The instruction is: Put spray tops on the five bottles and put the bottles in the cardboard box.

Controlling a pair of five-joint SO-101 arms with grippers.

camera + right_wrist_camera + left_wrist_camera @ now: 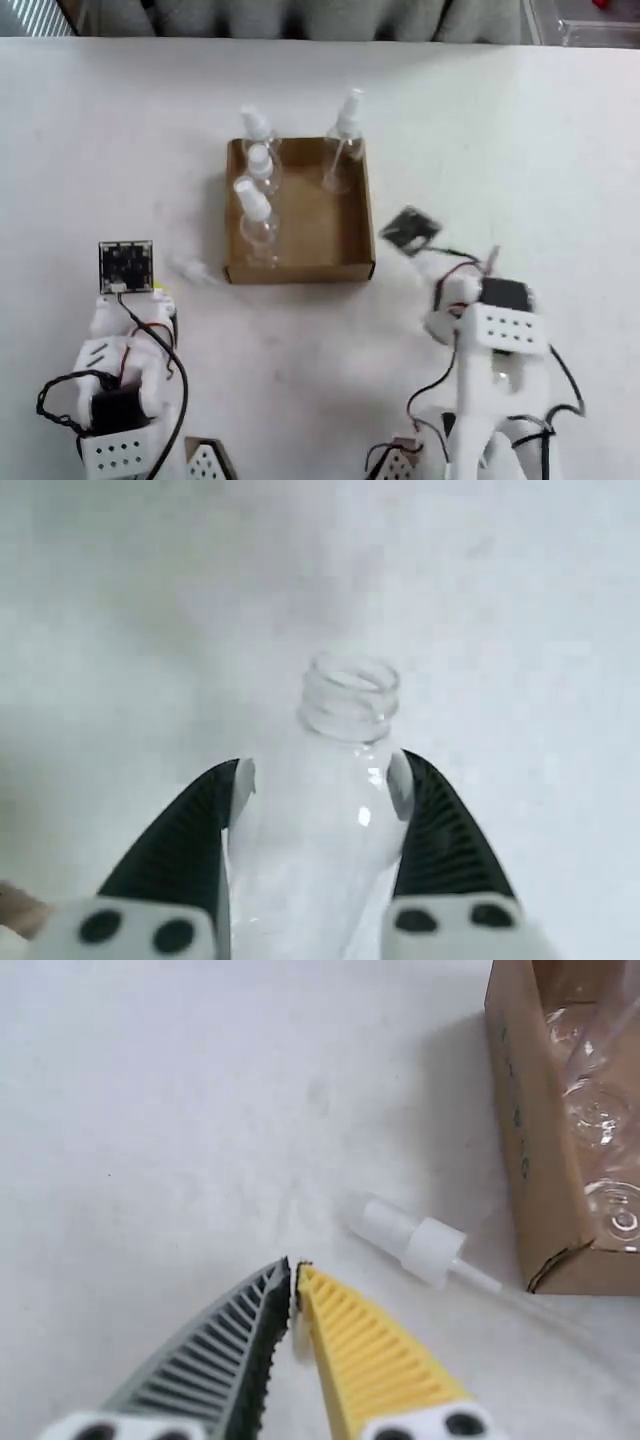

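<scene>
1. Presently, on the left, we see the left gripper (295,1272) clenched on nothing, its grey and yellow tips touching over the table (520,120). We judge that it must spread before it can take anything. Driven forward as it is, it would only shove the part aside.
2. Just ahead of it the loose spray top (415,1245) lies on its side, its thin dip tube (480,1280) pointing toward the corner of the cardboard box (520,1130). A pinch on the round collar could let it roll or squirt out. A pinch on the tube could bend it.
3. In the box we count four capped bottles (258,225), all upright, three along the left side and one at the far right corner. They look tall and light, so we think a fifth bottle set in carelessly could topple them.
4. On the right, the right gripper (322,770) grasps the open bottle (340,820) around its shoulder, with the threaded neck (350,695) bare and pointing away from the wrist. The clear plastic looks slick, so the bottle may twist or slip in the jaws when a top is pressed on. A poorly aligned tube could also miss the mouth.
</scene>
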